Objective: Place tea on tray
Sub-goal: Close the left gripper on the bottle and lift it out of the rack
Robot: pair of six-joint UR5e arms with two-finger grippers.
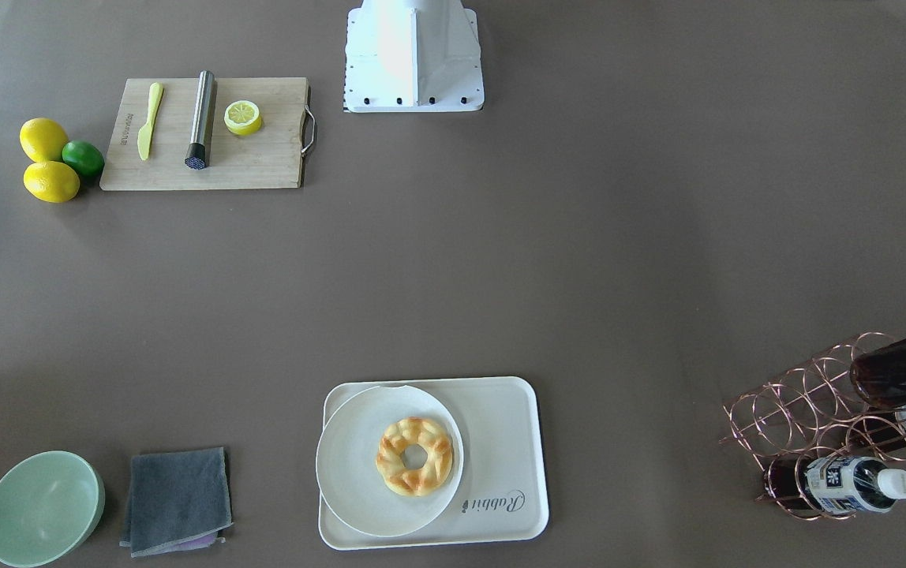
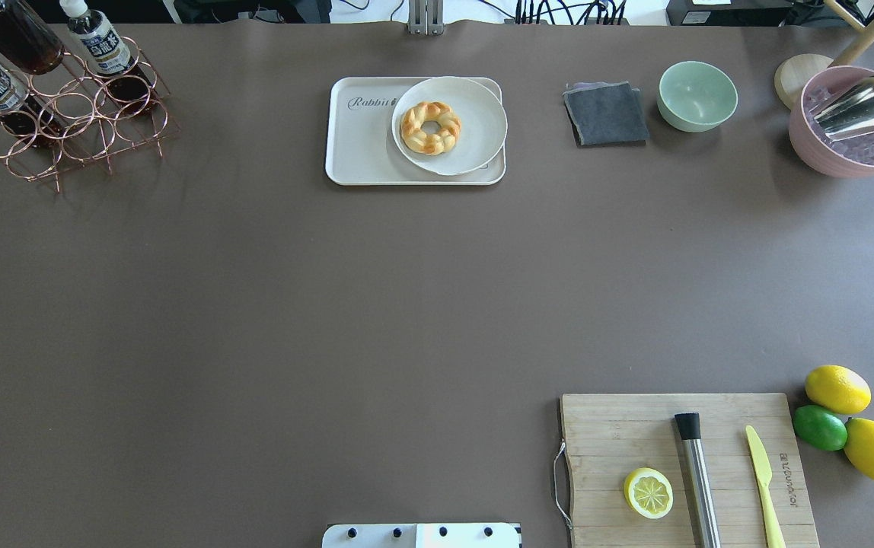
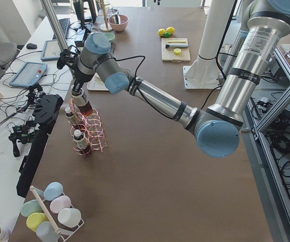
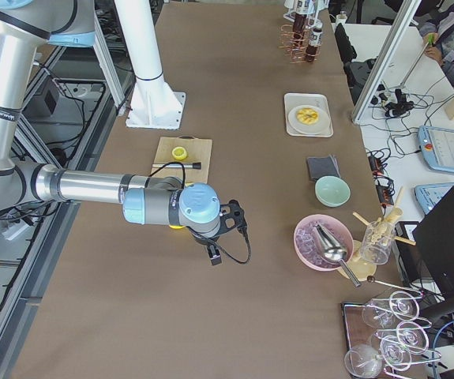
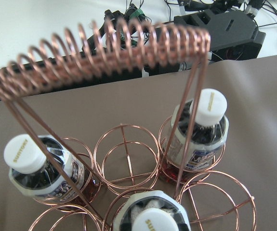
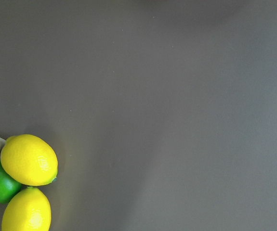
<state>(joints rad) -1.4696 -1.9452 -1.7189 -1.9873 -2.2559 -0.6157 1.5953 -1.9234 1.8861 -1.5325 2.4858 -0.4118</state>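
Three tea bottles stand at a copper wire rack (image 1: 800, 410). One tea bottle (image 1: 895, 369) is tilted and raised above the rack; it also shows in the overhead view (image 2: 11, 38). In the exterior left view my left gripper (image 3: 77, 91) is at that bottle's top (image 3: 84, 107); it is shut on it. The left wrist view shows a white cap (image 5: 152, 221) right below the camera, and no fingers. The cream tray (image 1: 500, 426) marked "Rabbit" lies mid-table. My right gripper (image 4: 215, 245) hovers near the cutting board; it is open.
A round white plate (image 1: 350, 465) with a doughnut (image 1: 414, 456) covers much of the tray. A grey cloth (image 1: 177, 498), a green bowl (image 1: 43, 509), a pink ice bowl (image 2: 856, 125), and a cutting board (image 1: 263, 158) with lemons (image 1: 46, 158) lie around.
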